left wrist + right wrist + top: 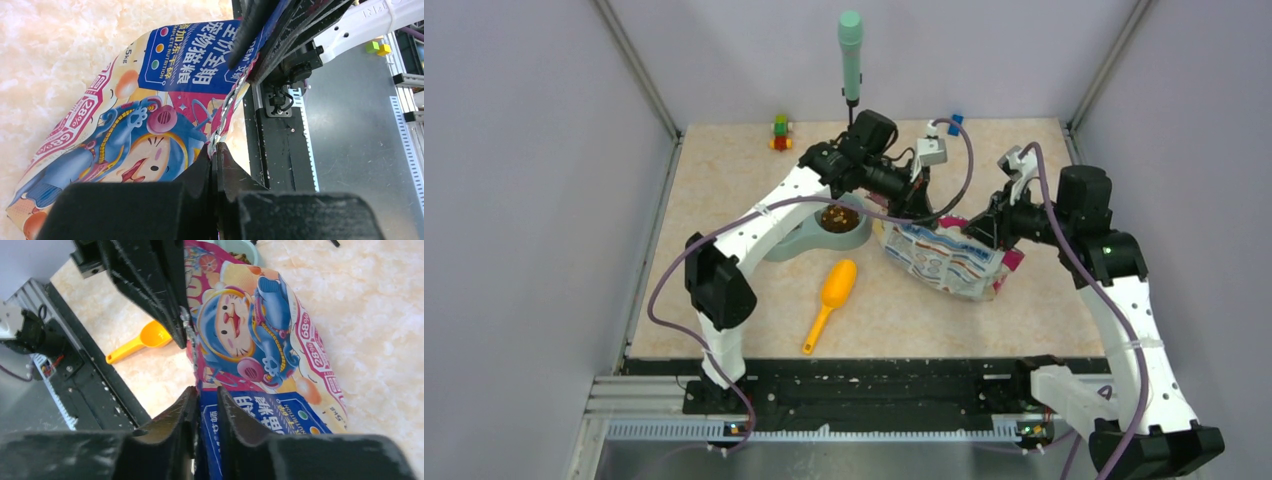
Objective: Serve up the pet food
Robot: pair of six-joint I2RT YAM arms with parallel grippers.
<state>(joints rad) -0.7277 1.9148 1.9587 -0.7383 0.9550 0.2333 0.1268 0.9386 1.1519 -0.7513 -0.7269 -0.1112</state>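
Left pincer [215, 151] & right pincer [205, 394] both pinch bag [125, 125] edge, print reads "28%", "68%".

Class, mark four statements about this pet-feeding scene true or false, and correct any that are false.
1. The left gripper and the right gripper are both shut on the cat food bag. True.
2. The left gripper holds the orange scoop. False: the scoop lies untouched on the table, nearer the arm bases than the bowl.
3. There is pet food in the bowl. True.
4. The cat food bag stands upright inside the bowl. False: it is held outside the bowl, to its right in the top view.
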